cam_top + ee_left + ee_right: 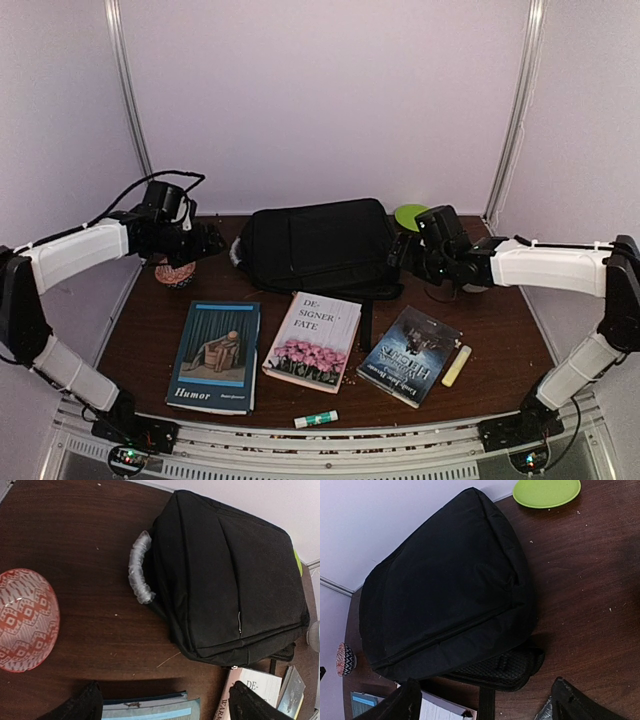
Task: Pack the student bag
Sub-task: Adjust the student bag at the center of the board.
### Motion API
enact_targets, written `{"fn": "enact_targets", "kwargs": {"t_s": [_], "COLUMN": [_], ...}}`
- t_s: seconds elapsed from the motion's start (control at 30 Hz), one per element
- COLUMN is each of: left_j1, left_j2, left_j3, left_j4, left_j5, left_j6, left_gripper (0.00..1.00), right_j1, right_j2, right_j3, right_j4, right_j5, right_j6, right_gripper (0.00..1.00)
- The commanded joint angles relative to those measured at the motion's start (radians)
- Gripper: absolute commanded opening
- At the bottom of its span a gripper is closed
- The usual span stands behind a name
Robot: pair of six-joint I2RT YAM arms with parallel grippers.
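The student bag (320, 245) lies flat and zipped at the back middle of the table, a large black backpack. Its pale grey handle (139, 567) points left, and a mesh strap pad (505, 667) sticks out from its near edge. My left gripper (205, 243) hovers just left of the bag, open, with nothing between its fingers. In the left wrist view the bag (230, 580) fills the upper right. My right gripper (400, 250) hovers at the bag's right end, open and empty too. The right wrist view looks down on the bag (445, 590).
Three books lie in front of the bag: a blue one titled Humor (215, 355), a white one with pink flowers (312, 340) and a dark one (408, 355). A glue stick (316, 419), a yellow bar (456, 365), a green plate (410, 215) and a red patterned bowl (25, 620) are nearby.
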Motion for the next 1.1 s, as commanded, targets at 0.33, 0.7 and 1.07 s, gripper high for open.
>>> {"fn": "enact_targets", "kwargs": {"t_s": [0.33, 0.7, 1.07], "left_j1": [0.005, -0.003, -0.021], "left_j2": [0.417, 0.612, 0.661], "left_j3": [0.274, 0.417, 0.449], "left_j4": [0.151, 0.147, 0.157], "left_j5": [0.078, 0.117, 0.147], "left_j6": [-0.167, -0.164, -0.164], "left_gripper": [0.79, 0.64, 0.3], "right_j1": [-0.047, -0.084, -0.097], "right_j2": [0.02, -0.072, -0.066], "right_j3": [-0.03, -0.143, -0.124], "right_j4": [0.025, 0.038, 0.042], "right_j5": [-0.035, -0.069, -0.096], "right_j6": [0.052, 0.05, 0.047], "right_gripper": [0.89, 0.89, 0.89]}}
